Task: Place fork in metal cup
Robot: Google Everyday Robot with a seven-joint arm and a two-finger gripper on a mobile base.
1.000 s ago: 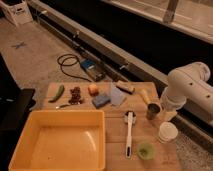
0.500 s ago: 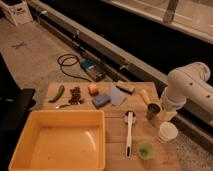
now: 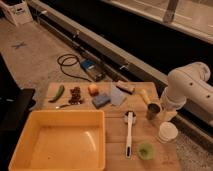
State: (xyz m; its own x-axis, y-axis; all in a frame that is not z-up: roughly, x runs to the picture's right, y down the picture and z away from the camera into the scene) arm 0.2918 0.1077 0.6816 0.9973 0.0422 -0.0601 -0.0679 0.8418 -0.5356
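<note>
The fork [image 3: 63,105] is a small thin silvery utensil lying flat on the wooden table near its left end, just below a brown clump and above the yellow bin. The metal cup [image 3: 153,111] is a dark shiny tumbler standing upright at the right side of the table. My gripper [image 3: 164,113] hangs under the white arm [image 3: 189,89] at the table's right edge, right beside the metal cup and far from the fork. Nothing shows in it.
A large yellow bin [image 3: 30,150] fills the front left. A white brush [image 3: 128,133], a white paper cup [image 3: 167,132] and a green cup [image 3: 145,150] stand front right. A green vegetable [image 3: 56,93], orange block [image 3: 93,89], blue sponge [image 3: 100,100] and grey cloth [image 3: 118,95] lie along the back.
</note>
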